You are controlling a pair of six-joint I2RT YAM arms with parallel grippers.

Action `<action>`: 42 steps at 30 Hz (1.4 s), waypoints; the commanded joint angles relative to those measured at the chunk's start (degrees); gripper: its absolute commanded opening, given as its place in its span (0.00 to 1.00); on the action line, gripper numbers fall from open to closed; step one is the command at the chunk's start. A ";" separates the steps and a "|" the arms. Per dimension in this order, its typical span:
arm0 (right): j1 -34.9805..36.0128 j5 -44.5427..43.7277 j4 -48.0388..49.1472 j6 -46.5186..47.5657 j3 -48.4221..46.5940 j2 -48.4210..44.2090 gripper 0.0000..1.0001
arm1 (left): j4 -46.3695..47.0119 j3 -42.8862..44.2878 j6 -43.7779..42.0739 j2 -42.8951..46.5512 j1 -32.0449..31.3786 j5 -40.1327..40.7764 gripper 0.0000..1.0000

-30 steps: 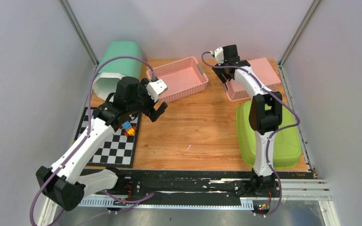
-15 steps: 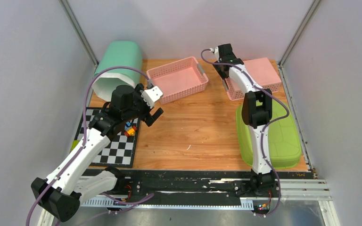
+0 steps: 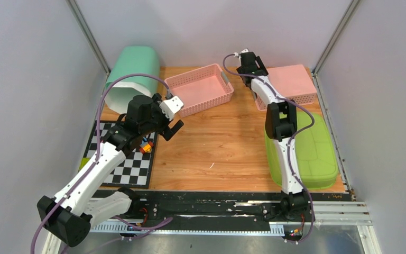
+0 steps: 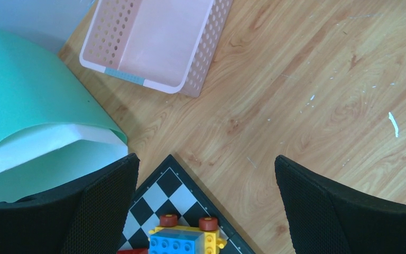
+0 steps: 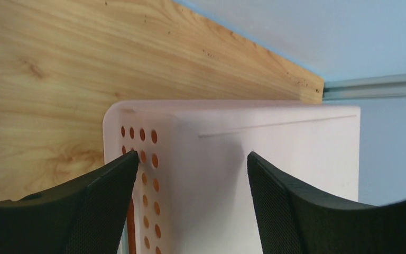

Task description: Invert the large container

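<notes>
Large pink container point(image 3: 292, 79) lies base-up at far right of table point(image 3: 217, 143). Right gripper point(image 5: 192, 157): jaws apart over its corner, clamping nothing. Left gripper point(image 4: 206, 157): jaws wide apart, idle. Step judged: flip done, releasing. Next: lift clear without nudging.

Wooden surface point(image 3: 217, 143), several things lying on it.
A teal bin point(image 3: 132, 71) lay sideways far-left; open pink basket point(image 3: 201, 87) mid-back; upturned pink basket point(image 3: 293, 79) far-right corner; lime tub point(image 3: 314, 153) along right edge; checkered mat point(image 3: 132, 166) near-left.

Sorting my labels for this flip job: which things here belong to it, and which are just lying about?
In the job, likely: overturned pink basket, right gripper over its corner.
Lying about: open pink basket, mint bin, lime tub, chessboard, toy bricks.
</notes>
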State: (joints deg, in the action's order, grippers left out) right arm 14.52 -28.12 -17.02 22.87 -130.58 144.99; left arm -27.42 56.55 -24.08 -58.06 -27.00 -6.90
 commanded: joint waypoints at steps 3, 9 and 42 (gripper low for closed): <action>1.00 8.68 0.64 5.16 -6.79 -0.83 0.81 | 1.35 -0.64 -0.80 -1.40 0.55 2.74 1.00; 1.03 25.10 -6.02 15.59 6.46 -18.32 0.88 | 2.02 -1.65 -0.83 0.10 0.55 2.89 1.00; -6.08 18.46 -6.56 44.04 42.84 -34.01 0.97 | 3.04 -3.38 -0.46 1.96 0.58 0.57 1.00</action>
State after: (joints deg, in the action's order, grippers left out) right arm 9.21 -6.15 -27.38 66.15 -85.71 108.25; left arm -25.69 53.65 -24.27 -56.62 -26.81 -5.82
